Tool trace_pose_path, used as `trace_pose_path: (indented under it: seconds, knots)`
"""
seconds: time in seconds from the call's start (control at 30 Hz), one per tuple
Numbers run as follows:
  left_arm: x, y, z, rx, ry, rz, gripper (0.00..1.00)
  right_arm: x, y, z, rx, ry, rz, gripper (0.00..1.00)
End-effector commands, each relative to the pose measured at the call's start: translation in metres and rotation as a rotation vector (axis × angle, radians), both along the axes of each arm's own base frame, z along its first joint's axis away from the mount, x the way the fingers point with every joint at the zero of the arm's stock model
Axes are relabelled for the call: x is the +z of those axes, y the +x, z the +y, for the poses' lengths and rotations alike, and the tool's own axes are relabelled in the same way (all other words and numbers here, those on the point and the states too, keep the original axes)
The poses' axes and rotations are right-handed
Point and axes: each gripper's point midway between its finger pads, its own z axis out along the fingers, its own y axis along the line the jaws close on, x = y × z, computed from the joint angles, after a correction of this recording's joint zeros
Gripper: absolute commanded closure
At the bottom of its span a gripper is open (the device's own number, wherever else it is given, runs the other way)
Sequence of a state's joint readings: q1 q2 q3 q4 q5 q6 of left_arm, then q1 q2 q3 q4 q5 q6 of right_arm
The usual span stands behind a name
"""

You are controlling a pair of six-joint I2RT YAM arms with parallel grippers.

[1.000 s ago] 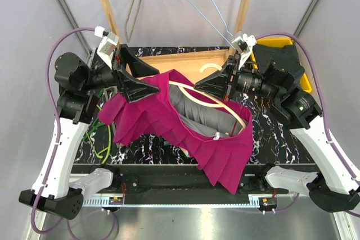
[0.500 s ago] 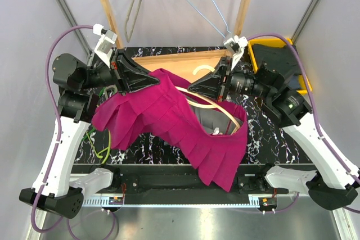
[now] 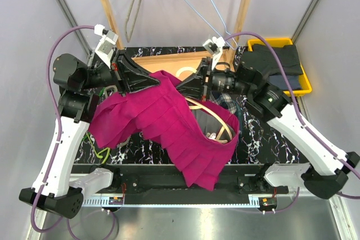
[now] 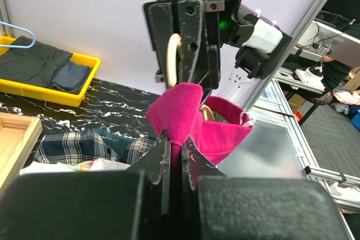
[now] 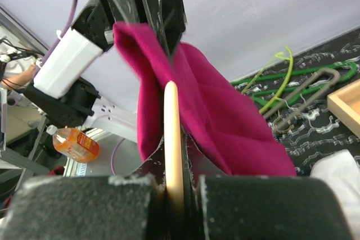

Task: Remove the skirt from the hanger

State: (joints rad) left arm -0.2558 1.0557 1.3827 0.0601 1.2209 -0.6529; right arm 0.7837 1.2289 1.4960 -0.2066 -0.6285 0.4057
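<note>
Magenta skirt point(image 3: 163, 125) sits mid-frame in the top view, hanging from both grippers and spilling over the table's point(image 3: 264, 134) bottom edge. Left gripper point(image 3: 156, 81) is clamped on a fold at the skirt's top edge. Its wrist view shows the jaws pinched tight on the cloth. Right gripper point(image 3: 184, 86) is closed on the cream hanger point(image 3: 218, 117), with the bar squeezed between its fingers. The hanger loop lies inside the skirt's waist, right of centre. Yellow bin point(image 3: 305, 84) of dark clothes sits upper right.
</note>
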Motion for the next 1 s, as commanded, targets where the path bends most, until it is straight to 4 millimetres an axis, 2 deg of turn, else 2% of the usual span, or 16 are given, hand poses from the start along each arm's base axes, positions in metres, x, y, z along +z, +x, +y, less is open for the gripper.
trace_pose_path:
  seconds: [0.0,0.07,0.1,0.17,0.2,0.3,0.53,0.57,0.6,0.63,0.67,0.7,0.77,0.8,0.9,0.97]
  knots:
    - [0.016,-0.011,0.001,-0.001,-0.03,-0.082,0.98,0.048,0.002,0.022,0.031,0.106,-0.103,1.0]
    - [0.015,-0.013,0.001,-0.006,-0.025,-0.083,0.98,0.066,0.003,0.027,0.034,0.131,-0.14,1.0]
    - [0.014,-0.014,0.002,-0.01,-0.022,-0.082,0.98,0.061,0.009,0.037,0.04,0.119,-0.138,1.0]
    - [0.013,-0.016,0.002,-0.013,-0.018,-0.083,0.97,0.08,0.007,0.041,0.053,0.145,-0.169,1.0]
    - [0.012,-0.016,0.002,-0.014,-0.016,-0.081,0.96,0.077,0.011,0.051,0.06,0.134,-0.174,1.0]
    - [0.009,-0.018,0.003,-0.015,-0.008,-0.088,0.96,0.093,0.012,0.056,0.056,0.138,-0.225,1.0]
    - [0.002,-0.018,0.003,-0.012,0.012,-0.104,0.94,0.109,0.027,0.028,-0.106,0.022,-0.377,1.0]
    - [0.002,-0.017,0.003,-0.009,0.012,-0.102,0.93,0.127,0.023,0.019,-0.125,0.045,-0.414,1.0]
    - [0.003,-0.016,0.003,-0.008,0.011,-0.105,0.93,0.128,0.028,0.019,-0.143,0.029,-0.447,1.0]
    - [0.004,-0.017,0.003,-0.009,0.011,-0.111,0.93,0.125,0.032,0.014,-0.177,-0.004,-0.436,1.0]
    - [0.005,-0.018,0.004,-0.009,0.012,-0.12,0.93,0.141,0.029,0.002,-0.213,0.009,-0.49,1.0]
    - [0.005,-0.02,0.005,-0.008,0.02,-0.118,0.93,0.145,0.033,-0.006,-0.25,-0.012,-0.54,1.0]
    - [0.0,-0.02,0.006,0.0,0.042,-0.13,0.92,0.152,0.045,-0.031,-0.387,-0.063,-0.582,1.0]
    - [0.001,-0.022,0.007,0.008,0.047,-0.164,0.91,0.16,0.053,-0.054,-0.497,-0.095,-0.621,1.0]
    - [-0.003,-0.023,0.008,0.018,0.054,-0.155,0.82,0.174,0.059,-0.098,-0.677,-0.139,-0.693,1.0]
    - [-0.005,-0.022,0.008,0.027,0.055,-0.151,0.76,0.183,0.051,-0.121,-0.731,-0.134,-0.713,1.0]
